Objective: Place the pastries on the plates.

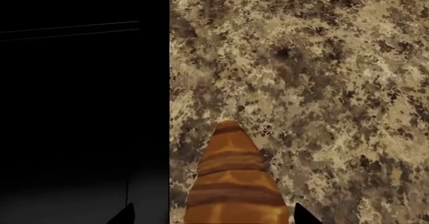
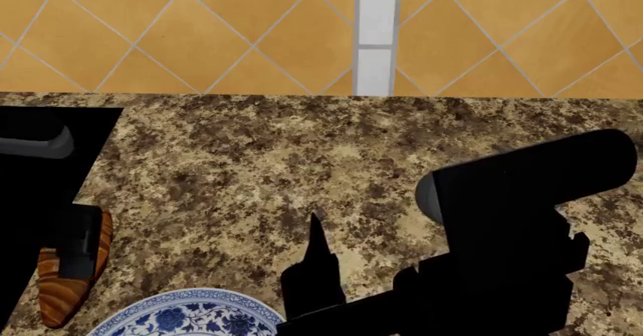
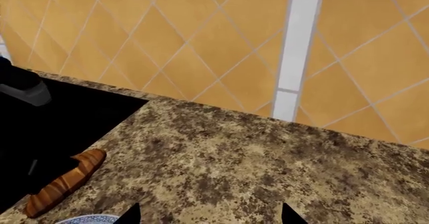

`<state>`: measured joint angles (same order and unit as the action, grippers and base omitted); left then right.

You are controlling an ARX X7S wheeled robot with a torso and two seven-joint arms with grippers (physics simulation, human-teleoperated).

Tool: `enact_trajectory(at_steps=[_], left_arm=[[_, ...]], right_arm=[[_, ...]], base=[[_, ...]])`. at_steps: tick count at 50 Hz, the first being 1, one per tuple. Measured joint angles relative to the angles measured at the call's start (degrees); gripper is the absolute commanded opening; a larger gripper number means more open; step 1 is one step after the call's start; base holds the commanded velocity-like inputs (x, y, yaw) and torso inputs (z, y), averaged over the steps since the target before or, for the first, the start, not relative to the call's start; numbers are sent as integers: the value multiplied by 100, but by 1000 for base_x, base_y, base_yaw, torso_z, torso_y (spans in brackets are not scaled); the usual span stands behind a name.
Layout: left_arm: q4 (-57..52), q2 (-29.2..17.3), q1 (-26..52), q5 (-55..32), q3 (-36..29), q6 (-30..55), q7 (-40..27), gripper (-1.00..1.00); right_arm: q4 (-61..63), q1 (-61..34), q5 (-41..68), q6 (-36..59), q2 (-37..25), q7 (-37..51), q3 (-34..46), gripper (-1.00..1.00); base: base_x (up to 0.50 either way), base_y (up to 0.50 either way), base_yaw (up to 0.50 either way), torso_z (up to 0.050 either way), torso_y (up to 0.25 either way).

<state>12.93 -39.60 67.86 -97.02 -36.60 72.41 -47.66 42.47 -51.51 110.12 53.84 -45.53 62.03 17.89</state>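
Note:
The long golden-brown croissant (image 1: pixel 234 184) with darker stripes lies on the speckled granite counter (image 1: pixel 322 83), close to its edge. It also shows in the head view (image 2: pixel 62 294) and in the right wrist view (image 3: pixel 66 184). My left gripper (image 1: pixel 214 215) is open, with one jaw tip on each side of the croissant and a gap on one side; in the head view it (image 2: pixel 80 244) sits over the croissant. My right gripper (image 3: pixel 209 215) is open and empty above bare counter. The blue floral plate (image 2: pixel 191 315) lies at the near edge. The round cake and the grey plate are out of view.
An orange diagonal-tiled wall (image 2: pixel 201 27) with a white stripe (image 2: pixel 374 27) backs the counter. A black area (image 1: pixel 80 108) borders the counter's straight edge beside the croissant. My right arm (image 2: pixel 502 245) covers the counter's near right part.

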Motion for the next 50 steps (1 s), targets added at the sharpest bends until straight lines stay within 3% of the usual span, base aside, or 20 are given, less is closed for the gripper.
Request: enact_trajectory(at_steps=[50], left_arm=[[218, 113, -287, 179, -171, -361, 316, 100]], right_arm=[[99, -23, 216, -149, -113, 112, 74, 100]], base=[[0, 0, 0, 0, 0]])
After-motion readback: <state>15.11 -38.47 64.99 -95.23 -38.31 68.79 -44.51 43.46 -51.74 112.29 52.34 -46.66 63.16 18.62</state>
